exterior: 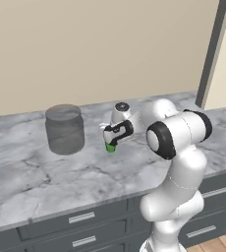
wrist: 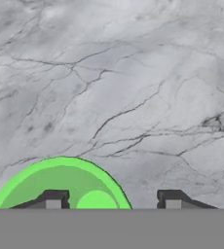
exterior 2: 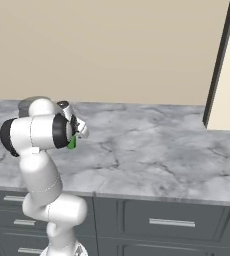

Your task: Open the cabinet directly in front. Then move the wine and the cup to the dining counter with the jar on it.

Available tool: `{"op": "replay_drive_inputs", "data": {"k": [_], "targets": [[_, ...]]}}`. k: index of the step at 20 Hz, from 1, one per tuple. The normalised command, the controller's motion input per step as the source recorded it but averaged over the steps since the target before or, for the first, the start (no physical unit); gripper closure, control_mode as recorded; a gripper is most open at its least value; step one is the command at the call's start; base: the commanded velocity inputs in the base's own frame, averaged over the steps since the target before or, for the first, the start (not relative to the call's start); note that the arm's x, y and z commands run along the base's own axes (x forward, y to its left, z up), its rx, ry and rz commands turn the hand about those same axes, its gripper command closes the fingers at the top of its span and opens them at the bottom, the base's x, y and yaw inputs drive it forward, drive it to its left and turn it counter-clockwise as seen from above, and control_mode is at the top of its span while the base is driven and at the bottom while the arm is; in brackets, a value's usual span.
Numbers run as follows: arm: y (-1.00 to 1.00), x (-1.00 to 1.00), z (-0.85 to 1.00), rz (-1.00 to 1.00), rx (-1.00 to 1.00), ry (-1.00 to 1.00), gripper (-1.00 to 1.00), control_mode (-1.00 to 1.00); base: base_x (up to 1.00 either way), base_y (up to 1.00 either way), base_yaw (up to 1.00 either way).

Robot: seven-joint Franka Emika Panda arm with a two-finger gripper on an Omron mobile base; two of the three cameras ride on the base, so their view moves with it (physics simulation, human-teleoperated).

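Cup [wrist: 60, 187] upright on the counter [exterior: 31, 170], mid-depth, right of the jar [exterior: 64, 129] and apart from it; cup interior shows nothing inside; jar contents indiscernible; gripper [wrist: 111, 200] spread, one finger [wrist: 53, 199] over the cup's mouth, other beside it.

Bright green cup [wrist: 60, 185], smoky-grey jar [exterior: 64, 129] (maybe translucent), grey-veined white marble counter [exterior: 31, 177].

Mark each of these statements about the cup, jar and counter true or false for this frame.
1. The jar stands upright on the dining counter. True.
2. The green cup sits inside the jar. False: it is at the gripper, apart from the jar.
3. A wine bottle stands beside the jar. False: none is seen there.
4. In the hand view the cup's open mouth faces the camera. True.
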Motion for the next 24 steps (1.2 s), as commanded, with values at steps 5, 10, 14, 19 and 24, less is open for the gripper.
{"op": "replay_drive_inputs", "data": {"k": [5, 10, 14, 19, 24], "targets": [[0.00, 0.00, 0.60, 0.00, 0.03, 0.00, -1.00, -1.00, 0.00, 0.00, 0.00], [-0.01, -0.04, 0.79, 0.00, 0.04, -0.02, -1.00, -1.00, 0.00, 0.00, 0.00], [-0.37, -0.88, 1.00, 0.01, 0.10, -0.25, -1.00, -1.00, 0.00, 0.00, 0.00], [-0.43, -1.00, 1.00, 0.07, 0.03, -0.45, -1.00, -1.00, 0.00, 0.00, 0.00], [-0.31, -1.00, 1.00, 0.07, 0.04, -0.29, -1.00, -1.00, 0.00, 0.00, 0.00]]}}
